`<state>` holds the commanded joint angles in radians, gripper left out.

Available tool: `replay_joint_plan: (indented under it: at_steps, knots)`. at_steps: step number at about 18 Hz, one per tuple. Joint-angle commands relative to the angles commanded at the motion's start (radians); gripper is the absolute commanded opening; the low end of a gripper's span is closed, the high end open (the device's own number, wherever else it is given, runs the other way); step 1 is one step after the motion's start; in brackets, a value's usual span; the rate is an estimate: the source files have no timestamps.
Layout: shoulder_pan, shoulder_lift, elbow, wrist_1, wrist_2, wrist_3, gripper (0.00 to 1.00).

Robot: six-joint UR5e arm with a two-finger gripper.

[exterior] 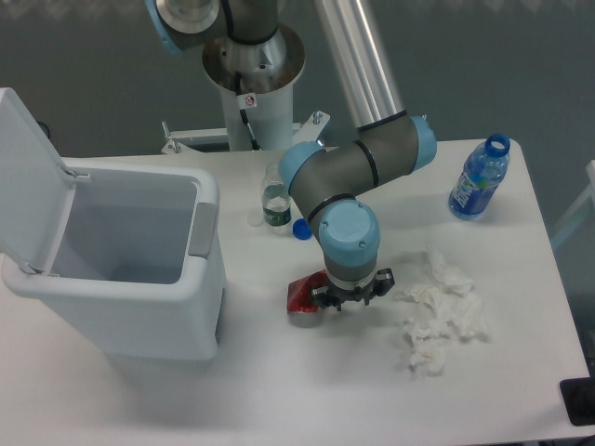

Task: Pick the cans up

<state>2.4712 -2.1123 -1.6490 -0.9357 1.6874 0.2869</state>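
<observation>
The can is a crushed, shiny red one with a silver end. It lies tilted just left of my gripper, near the middle of the white table. Its right end reaches under the gripper body. The gripper points straight down and its black fingers show below the blue wrist. It looks partly open beside the can's right end, with the silver end sticking out to the lower left.
A white bin with its lid open stands at the left, close to the can. Behind the gripper are a clear bottle and a blue cap. Crumpled tissue lies to the right, and a blue bottle stands at the far right.
</observation>
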Motion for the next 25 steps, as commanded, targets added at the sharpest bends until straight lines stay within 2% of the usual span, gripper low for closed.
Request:
replay_joint_plan:
  at_steps: [3, 6, 7, 8, 11, 14, 25]
  knots:
    - [0.008, 0.021, 0.023, -0.006, 0.000, 0.002, 0.55]
    - [0.020, 0.075, 0.069, -0.015, -0.009, 0.047, 0.65]
    - [0.021, 0.086, 0.077, -0.017, -0.014, 0.070, 0.71]
    - [0.020, 0.092, 0.080, -0.017, -0.020, 0.086, 0.83]
    - [-0.006, 0.091, 0.072, -0.015, -0.020, 0.142, 0.96]
    - [-0.026, 0.089, 0.068, -0.014, -0.023, 0.150, 1.00]
    - [-0.064, 0.054, 0.037, -0.014, -0.064, 0.152, 1.00]
